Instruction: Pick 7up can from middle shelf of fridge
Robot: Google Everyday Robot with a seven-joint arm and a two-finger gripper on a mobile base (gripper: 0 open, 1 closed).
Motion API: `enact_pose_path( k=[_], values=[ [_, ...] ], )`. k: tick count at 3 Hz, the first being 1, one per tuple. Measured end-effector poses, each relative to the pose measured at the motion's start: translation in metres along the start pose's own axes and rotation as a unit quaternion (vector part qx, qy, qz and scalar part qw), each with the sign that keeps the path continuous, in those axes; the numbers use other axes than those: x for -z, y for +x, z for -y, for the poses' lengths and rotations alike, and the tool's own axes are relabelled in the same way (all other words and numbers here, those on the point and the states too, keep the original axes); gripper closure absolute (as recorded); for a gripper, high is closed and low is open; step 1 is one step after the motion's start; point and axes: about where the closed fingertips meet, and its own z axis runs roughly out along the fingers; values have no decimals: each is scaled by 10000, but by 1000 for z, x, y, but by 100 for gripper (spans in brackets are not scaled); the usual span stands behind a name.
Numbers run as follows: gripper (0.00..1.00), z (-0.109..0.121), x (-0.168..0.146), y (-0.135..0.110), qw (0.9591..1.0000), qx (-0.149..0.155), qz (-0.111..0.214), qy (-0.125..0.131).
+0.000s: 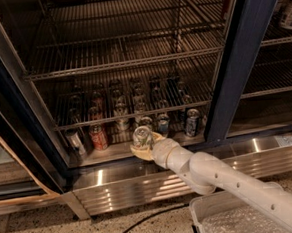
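Now I have the gripper (144,144) closed mid-body on the 7up can (142,135) at the bottom shelf (108,152) near edge, judging it light, slick and easily dented.

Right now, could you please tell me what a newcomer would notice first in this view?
The white arm stretched from the lower right into the fridge stands out most, with its tool at the 7up can on the front of the shiny shelf. Next comes the row of cans behind it, with a red can on the left, under dark wire racks.
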Motion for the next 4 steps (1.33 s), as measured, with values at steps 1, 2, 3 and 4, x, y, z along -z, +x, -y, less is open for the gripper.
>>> enact_pose_path(
  k=[1, 2, 3, 4],
  values=[
    [100, -16, 0, -2, 9995, 9, 48, -308],
    [100, -16, 0, -2, 9995, 9, 48, -309],
    [100, -14, -2, -12, 9981, -19, 8, -616],
    [100, 1, -1, -42, 9945, 50, -157, -1038]
  ],
)
